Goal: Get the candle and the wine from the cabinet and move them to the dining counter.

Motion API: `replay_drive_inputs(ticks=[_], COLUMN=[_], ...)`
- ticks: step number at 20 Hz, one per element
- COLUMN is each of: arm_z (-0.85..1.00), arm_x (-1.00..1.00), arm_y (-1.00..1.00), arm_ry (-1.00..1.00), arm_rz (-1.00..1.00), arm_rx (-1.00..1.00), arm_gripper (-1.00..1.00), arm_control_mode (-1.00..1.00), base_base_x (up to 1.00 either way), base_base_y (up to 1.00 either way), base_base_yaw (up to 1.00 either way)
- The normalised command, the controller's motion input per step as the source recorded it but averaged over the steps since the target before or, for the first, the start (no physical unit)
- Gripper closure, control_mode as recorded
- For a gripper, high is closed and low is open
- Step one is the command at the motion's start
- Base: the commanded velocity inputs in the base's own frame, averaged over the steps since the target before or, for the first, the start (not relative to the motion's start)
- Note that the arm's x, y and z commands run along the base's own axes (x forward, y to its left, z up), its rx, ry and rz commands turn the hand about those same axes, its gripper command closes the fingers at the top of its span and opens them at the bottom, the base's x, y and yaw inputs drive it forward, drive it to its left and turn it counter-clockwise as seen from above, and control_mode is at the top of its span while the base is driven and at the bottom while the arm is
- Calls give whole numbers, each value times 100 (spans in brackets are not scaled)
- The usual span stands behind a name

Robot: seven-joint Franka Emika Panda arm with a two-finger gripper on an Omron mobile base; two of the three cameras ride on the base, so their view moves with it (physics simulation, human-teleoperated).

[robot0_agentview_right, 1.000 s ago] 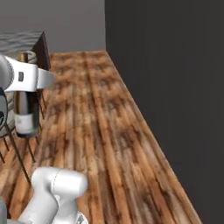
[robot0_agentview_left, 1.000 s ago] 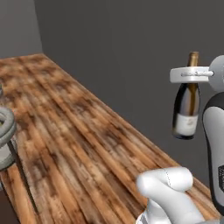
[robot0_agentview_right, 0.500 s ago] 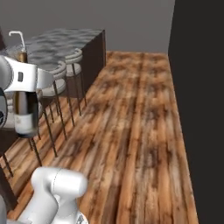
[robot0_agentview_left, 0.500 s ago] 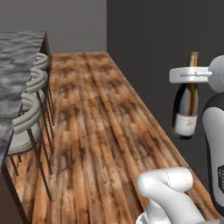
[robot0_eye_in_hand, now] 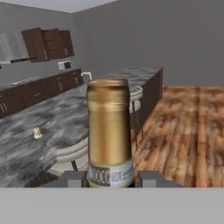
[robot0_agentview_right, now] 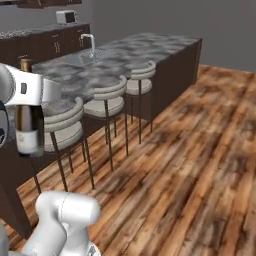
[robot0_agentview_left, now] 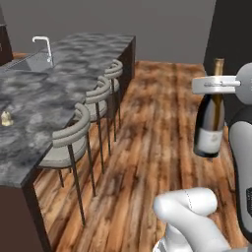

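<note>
Your claw [robot0_agentview_left: 216, 84] grips the wine [robot0_agentview_left: 210, 123] by its neck; keep it upright (candle [robot0_agentview_left: 6, 118] already down) nearing the counter [robot0_agentview_left: 44, 103].

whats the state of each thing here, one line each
wine: upright, held by its neck in the air, off the counter
gripper: shut on the wine's neck
candle: standing on the dining counter
dining counter: carries the candle; wine not on it yet
stools: three, tucked along the counter's edge
faucet: no water seen running
</note>
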Motion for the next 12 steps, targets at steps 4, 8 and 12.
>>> replay_drive_inputs(ticks=[4, 8, 12], arm_z=[0, 0, 0], arm_x=[0, 0, 0], arm_y=[0, 0, 0], arm_ry=[0, 0, 0], arm_rz=[0, 0, 0], arm_rx=[0, 0, 0], arm_gripper=[100, 100, 100], arm_control_mode=[100, 100, 100], base_base_x=[87, 77, 73], base_base_y=[-23, -37, -60], base_base_yaw=[72, 69, 53])
